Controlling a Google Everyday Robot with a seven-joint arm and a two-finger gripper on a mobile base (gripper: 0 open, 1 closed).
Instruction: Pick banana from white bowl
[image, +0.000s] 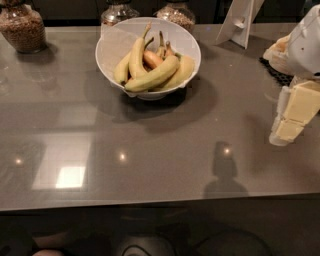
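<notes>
The white bowl (111, 44) stands at the back middle of the grey table. It holds several bananas and a small orange-brown fruit. The banana (152, 75), the longest one, greenish-yellow and gently curved, lies across the front of the pile. A paler yellow banana (136, 54) with a long stem rests behind it. My gripper (286, 131), with cream-coloured fingers pointing down, hangs over the table at the right edge of the view. It is well to the right of the bowl, in front of it, and holds nothing.
Three glass jars (22, 27) (116, 11) (176, 12) stand along the back edge. A white stand (239, 21) is at the back right. Stacked tan dishes (279, 50) sit on a dark mat behind my arm. The table's front edge (150, 202) runs across below.
</notes>
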